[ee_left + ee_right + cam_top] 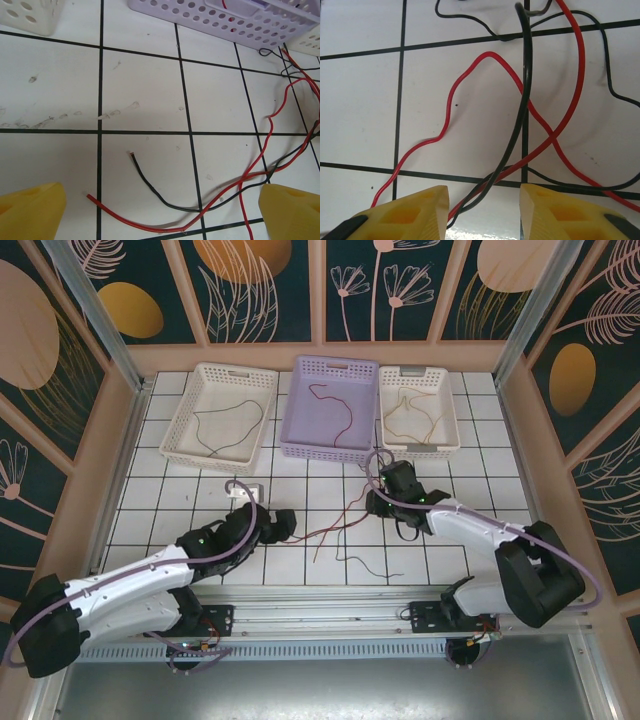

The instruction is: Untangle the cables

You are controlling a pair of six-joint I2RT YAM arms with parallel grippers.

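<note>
Red and black cables (340,532) lie crossed on the white tiles between my two grippers. In the left wrist view a red cable end (145,226) and a black cable end (150,185) lie loose between the wide-open fingers of my left gripper (161,194), untouched. My left gripper (286,525) sits at the tangle's left end. My right gripper (378,503) hovers low at the tangle's right end. Its jaws (484,192) stand partly apart, and a black cable (526,100) and a red cable (577,75) run down between the yellow fingers, close to the left one.
Three baskets stand along the back: a white one (188,430) holding a dark cable, a lavender one (335,365) holding a red cable, a smaller white one (420,373) holding yellowish cables. A small white block (243,490) sits near the left arm.
</note>
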